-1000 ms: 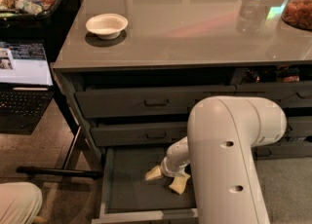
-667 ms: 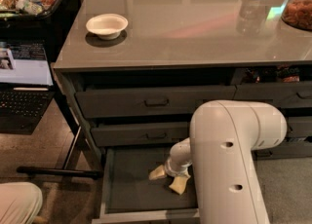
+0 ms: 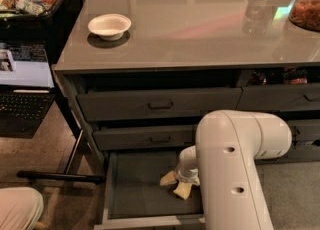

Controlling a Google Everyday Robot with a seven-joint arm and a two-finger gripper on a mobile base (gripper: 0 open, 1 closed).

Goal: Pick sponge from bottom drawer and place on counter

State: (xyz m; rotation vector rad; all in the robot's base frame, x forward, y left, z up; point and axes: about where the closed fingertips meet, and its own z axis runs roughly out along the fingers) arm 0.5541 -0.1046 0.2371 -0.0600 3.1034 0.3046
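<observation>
One gripper [image 3: 180,186] sits in the bottom drawer [image 3: 135,194] at the sponge [image 3: 168,178]; it is open, with no grip yet. We should lower it further, slowly, and close it on the sponge.

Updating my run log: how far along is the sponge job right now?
Done: the bottom drawer stands open. In hand: the gripper is down inside it, right at the sponge on the drawer floor; it is open, with no grip yet. Left: gripping the sponge, lifting it out and setting it on the counter, where no sponge lies.
</observation>
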